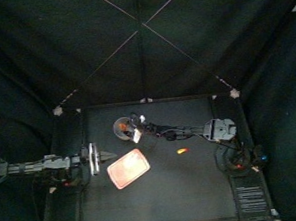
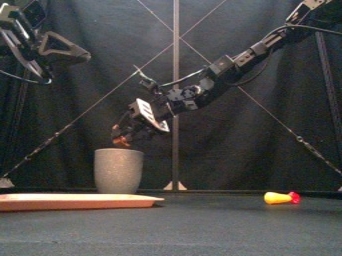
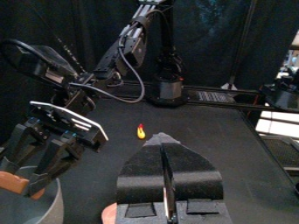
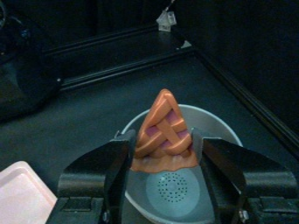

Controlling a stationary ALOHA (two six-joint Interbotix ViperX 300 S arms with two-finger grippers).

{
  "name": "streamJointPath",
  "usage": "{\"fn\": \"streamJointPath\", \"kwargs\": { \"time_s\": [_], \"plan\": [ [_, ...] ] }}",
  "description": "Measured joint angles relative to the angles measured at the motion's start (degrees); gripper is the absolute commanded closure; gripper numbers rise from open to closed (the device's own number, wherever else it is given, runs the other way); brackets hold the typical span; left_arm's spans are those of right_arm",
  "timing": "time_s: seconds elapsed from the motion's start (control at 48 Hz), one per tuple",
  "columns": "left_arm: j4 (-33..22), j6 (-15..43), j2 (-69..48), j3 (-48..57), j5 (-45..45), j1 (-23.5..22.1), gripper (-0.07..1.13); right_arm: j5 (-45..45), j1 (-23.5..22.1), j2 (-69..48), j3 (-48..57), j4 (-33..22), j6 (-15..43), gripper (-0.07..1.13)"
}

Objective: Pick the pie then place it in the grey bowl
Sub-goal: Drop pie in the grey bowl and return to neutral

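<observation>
Right wrist view: pie clamped in right pincer above grey bowl. Left pincer clenched, off left.

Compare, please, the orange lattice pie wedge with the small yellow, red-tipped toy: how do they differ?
The pie wedge is clamped in the right gripper above the tall grey cup; the yellow toy lies loose on the table. The wedge is latticed orange-brown; the toy is yellow, red-tipped. Neither is in the cup.
</observation>
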Motion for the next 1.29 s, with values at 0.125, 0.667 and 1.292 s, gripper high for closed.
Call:
{"fn": "streamJointPath", "kwargs": {
  "time_s": [0.125, 0.667, 1.292],
  "plan": [
    [0.0, 0.0, 0.0, 0.0, 0.1, 0.0, 1.07, 0.6, -0.2, 0.0, 0.0, 0.8, 0.2, 0.06],
    [0.6, 0.0, 0.0, 0.9, 0.4, 0.0, 1.07, 0.8, 1.3, -2.2, 1.8, -1.6, -0.4, 0.04],
    [0.7, 0.0, 0.0, 1.6, 0.4, 0.5, 1.07, -4.0, 12.2, -22.3, 25.1, -0.4, -0.3, 0.17]
  ]
}}
